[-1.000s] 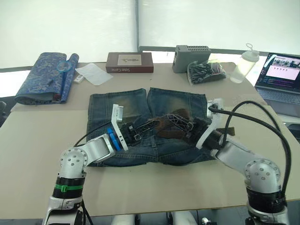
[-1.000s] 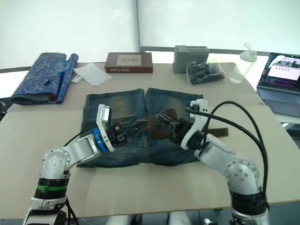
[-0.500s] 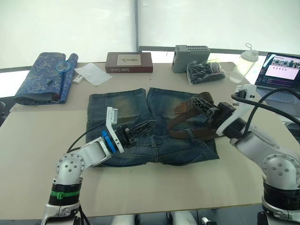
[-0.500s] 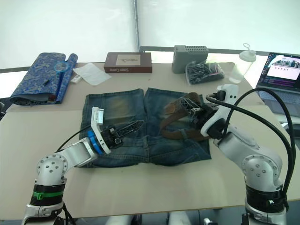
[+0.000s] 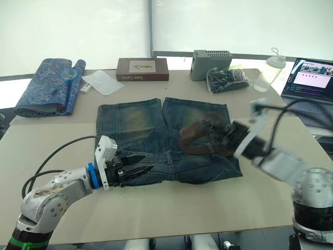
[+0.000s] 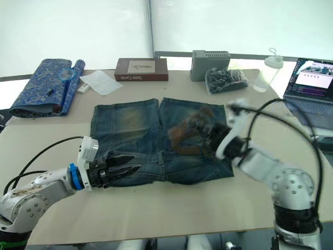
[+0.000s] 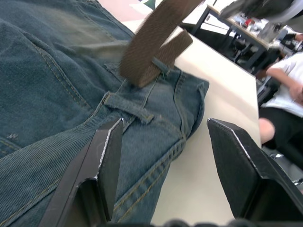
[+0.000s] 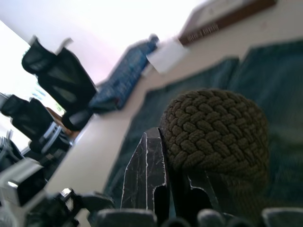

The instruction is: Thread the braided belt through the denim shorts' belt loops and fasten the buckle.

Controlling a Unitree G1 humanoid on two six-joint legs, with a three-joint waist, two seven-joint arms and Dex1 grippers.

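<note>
A pale beige counter (image 5: 171, 208) stands before a broad, bright window (image 5: 78, 31) split by a grey upright frame (image 5: 150, 26), daylight flooding in. Along the counter's far edge sit a blue patterned fabric roll (image 5: 47, 86), a brown box (image 5: 142, 69), a grey box (image 5: 212, 61) and a laptop (image 5: 308, 80). Black office chairs (image 8: 52, 94) stand beyond.

Head eyes overlook the denim shorts (image 5: 166, 140); wrist views sit close.
</note>
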